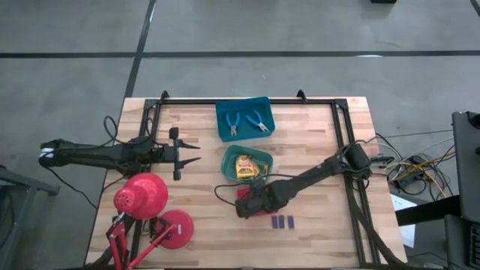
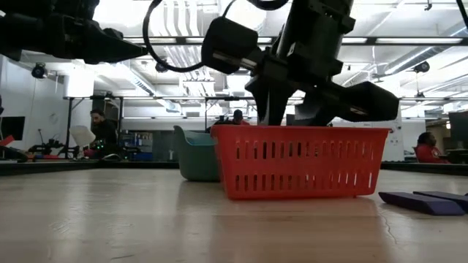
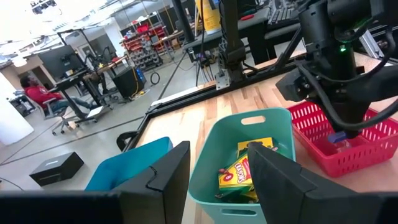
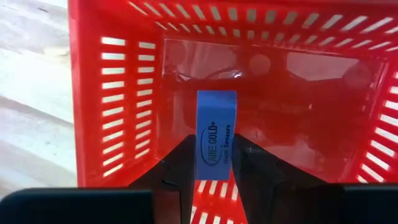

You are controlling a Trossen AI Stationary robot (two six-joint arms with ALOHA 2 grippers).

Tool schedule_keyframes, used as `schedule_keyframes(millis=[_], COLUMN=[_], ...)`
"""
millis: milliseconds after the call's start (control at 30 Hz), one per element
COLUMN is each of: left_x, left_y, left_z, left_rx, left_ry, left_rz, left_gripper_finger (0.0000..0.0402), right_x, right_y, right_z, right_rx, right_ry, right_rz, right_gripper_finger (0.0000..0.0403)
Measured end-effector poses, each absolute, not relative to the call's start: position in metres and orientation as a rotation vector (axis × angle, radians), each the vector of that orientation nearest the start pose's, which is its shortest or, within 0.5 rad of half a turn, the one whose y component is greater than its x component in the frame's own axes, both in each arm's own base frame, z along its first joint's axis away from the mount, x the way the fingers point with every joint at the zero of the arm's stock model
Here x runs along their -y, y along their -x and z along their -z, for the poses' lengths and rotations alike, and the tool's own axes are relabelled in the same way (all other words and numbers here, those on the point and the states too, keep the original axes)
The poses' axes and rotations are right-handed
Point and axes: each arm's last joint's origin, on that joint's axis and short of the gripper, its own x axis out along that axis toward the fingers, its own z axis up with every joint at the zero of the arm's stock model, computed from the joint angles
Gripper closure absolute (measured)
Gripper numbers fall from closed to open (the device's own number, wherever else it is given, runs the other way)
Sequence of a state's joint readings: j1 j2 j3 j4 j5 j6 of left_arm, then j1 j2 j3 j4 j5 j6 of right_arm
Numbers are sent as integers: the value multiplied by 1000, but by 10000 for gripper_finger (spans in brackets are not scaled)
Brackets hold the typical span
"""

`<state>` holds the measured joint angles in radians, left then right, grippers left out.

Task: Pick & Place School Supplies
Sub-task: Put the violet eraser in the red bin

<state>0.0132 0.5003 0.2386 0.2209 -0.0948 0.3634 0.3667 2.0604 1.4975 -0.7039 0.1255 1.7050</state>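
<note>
While over red slotted plastic basket (image 4: 118,93), right gripper (image 4: 214,168) pinches blue rectangular eraser block (image 4: 215,134) | print "JUNE GOLD" | green tub (image 3: 214,155) boxes read "Crayola" | left gripper (image 3: 217,180) parted, empty

The right gripper (image 4: 214,168) reaches down and forward at full stretch, jaws narrowly parted. The left gripper (image 1: 187,154) waits level, jaws apart.

One camera looks straight down on the whole table (image 1: 315,225); another sits at tabletop height, close to the red tray (image 2: 300,161), facing the room behind. The left wrist camera looks across the teal tray (image 3: 205,162) toward that same red tray, which the right wrist camera peers straight into
</note>
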Motion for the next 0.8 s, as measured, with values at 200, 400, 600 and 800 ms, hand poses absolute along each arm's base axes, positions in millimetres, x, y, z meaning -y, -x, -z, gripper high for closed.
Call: schedule_keyframes(millis=[200, 400, 600, 800], left_x=[-4, -4, -4, -4], left_y=[-137, -137, -137, -137], left_z=[-221, -221, -221, -220], left_rx=[-60, -59, -56, -64], left_ry=[-365, -365, -365, -365], left_rz=[-99, -99, -100, -97], left_gripper_finger=[234, 234, 234, 234], right_x=[-144, -144, -142, -138], right_y=[-386, -386, -382, -365], right_z=[-167, -169, -186, -227], right_rx=[-1028, -1022, -963, -842], right_ry=[-1157, -1159, -1136, -1106], right_rz=[828, 826, 807, 805], right_gripper_finger=[291, 266, 258, 277])
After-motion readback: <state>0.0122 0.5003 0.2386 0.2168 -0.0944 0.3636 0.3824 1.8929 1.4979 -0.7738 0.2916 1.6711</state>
